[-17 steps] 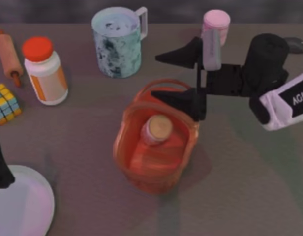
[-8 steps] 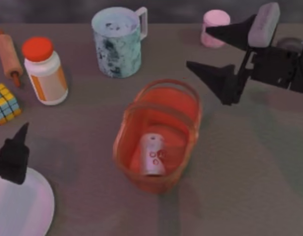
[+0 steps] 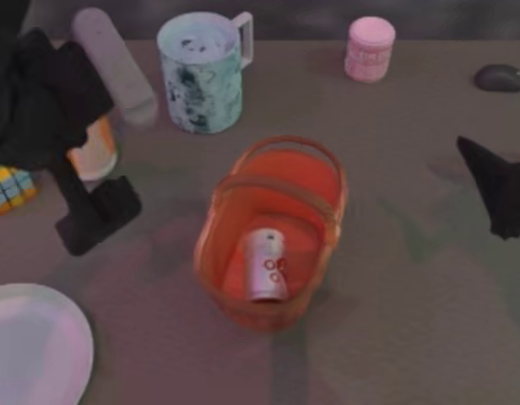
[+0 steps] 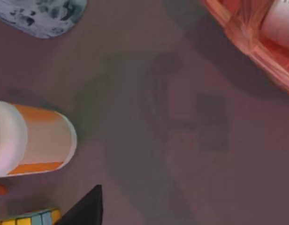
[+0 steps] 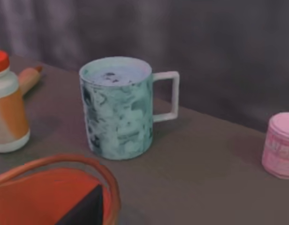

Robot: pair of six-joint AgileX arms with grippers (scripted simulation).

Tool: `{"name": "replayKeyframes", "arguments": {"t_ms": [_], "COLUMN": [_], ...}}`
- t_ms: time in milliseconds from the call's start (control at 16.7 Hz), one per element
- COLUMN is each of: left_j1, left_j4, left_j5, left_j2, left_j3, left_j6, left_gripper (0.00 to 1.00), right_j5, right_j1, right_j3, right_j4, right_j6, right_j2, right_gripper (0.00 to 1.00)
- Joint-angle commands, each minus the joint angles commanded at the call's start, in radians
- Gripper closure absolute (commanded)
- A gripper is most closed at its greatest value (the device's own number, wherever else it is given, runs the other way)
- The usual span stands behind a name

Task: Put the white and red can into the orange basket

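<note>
White and red can (image 3: pixel 266 265) lies on its side in orange basket (image 3: pixel 243 291), long axis near-far, slightly tilted. Which end is the top: unclear. State of each of the 2 claws: cannot tell.

You get dim, flat light over the bench (image 3: pixel 395 337), probably from above. Soft shadows pool beside the orange basket (image 3: pixel 273 228) and teal mug (image 3: pixel 201 72). The left wrist view is smeared; a broad shadow crosses it.
</note>
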Motion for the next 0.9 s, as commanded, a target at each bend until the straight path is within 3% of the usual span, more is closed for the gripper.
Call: {"name": "replayKeyframes", "arguments": {"t_ms": [300, 540, 720, 900], "left_j1": [-0.14, -0.22, -0.255, -0.266], "left_j4": [-0.291, -0.453, -0.525, -0.547], "left_j5": [-0.013, -0.029, -0.04, -0.044], "left_j2": [0.487, 0.79, 0.931, 0.977], "left_j3": [0.461, 0.757, 0.897, 0.942], "left_j6": [0.253, 0.412, 0.487, 0.512], "left_gripper": [0.0, 0.0, 0.0, 0.0], "right_j5": [0.228, 0.369, 0.437, 0.458], "right_j1": [-0.062, -0.098, -0.115, -0.12], "right_j3": [-0.222, -0.339, -0.387, -0.4], "right_j4": [-0.256, -0.411, -0.481, -0.501], "right_j6": [0.014, 0.028, 0.037, 0.039], "right_j2": [-0.53, -0.862, -1.005, -1.051], "right_gripper": [0.0, 0.0, 0.0, 0.0]}}
